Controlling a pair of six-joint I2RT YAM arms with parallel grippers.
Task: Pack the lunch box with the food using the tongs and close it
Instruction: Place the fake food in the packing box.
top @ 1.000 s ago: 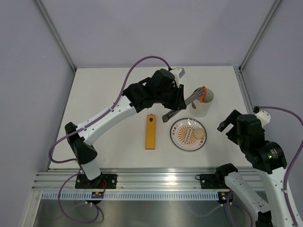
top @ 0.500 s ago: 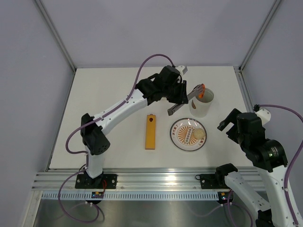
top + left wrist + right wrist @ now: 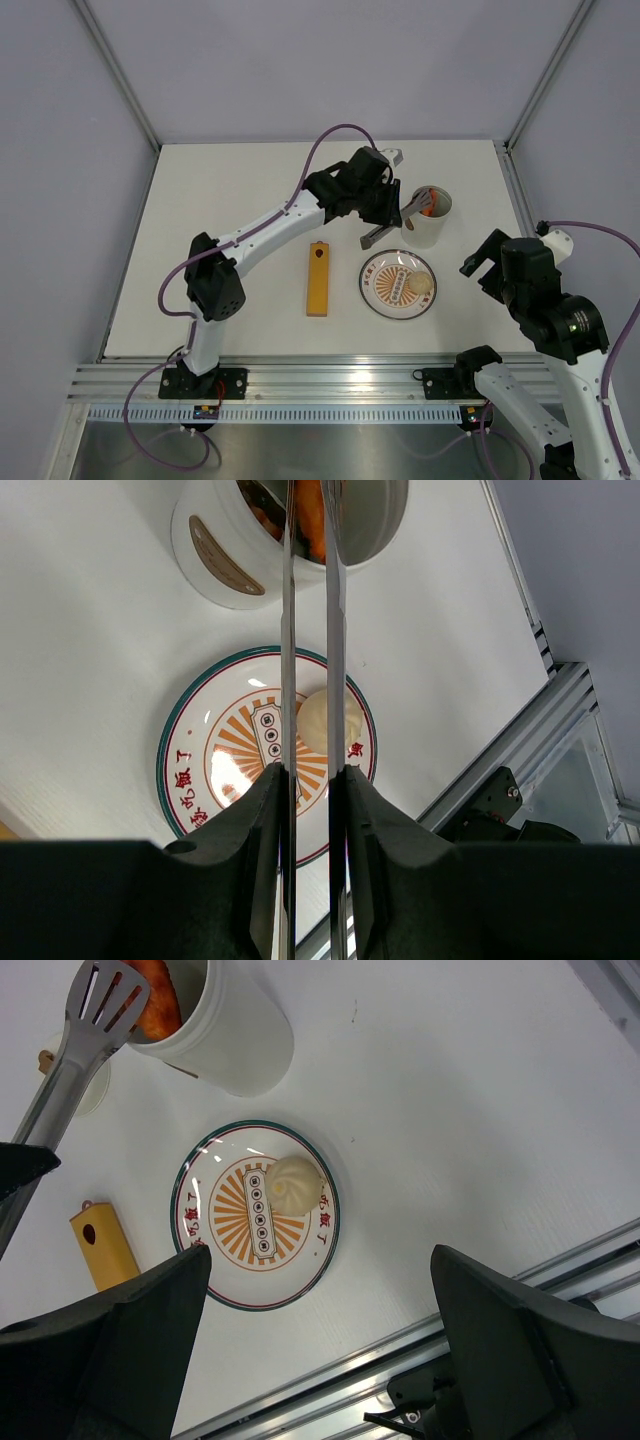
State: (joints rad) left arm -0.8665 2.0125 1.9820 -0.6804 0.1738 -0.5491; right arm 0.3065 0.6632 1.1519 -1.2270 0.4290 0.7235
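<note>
The lunch box (image 3: 432, 226), a tall white tub with a brown mark, stands behind the plate; it also shows in the left wrist view (image 3: 225, 555) and the right wrist view (image 3: 240, 1040). My left gripper (image 3: 378, 207) (image 3: 308, 780) is shut on the grey tongs (image 3: 393, 224) (image 3: 288, 630) (image 3: 95, 1005). The tong tips reach into the tub's mouth with an orange-red piece of food (image 3: 428, 208) (image 3: 310, 515) (image 3: 158, 1005) between them. A pale beige ball (image 3: 422, 284) (image 3: 322, 723) (image 3: 293, 1183) lies on the plate. My right gripper (image 3: 482, 266) (image 3: 320, 1265) hangs open and holds nothing, right of the plate.
The patterned round plate (image 3: 385, 290) (image 3: 225, 1260) sits in front of the tub. A long orange bar (image 3: 317, 278) (image 3: 100, 1245) lies to its left. A metal rail (image 3: 330, 380) runs along the table's near edge. The cage's posts and walls stand to the left, right and back.
My left arm has stretched further right and back. The tongs' tips with the orange-red piece have gone from above the tub's rim down into its mouth. The right arm has stayed still.
</note>
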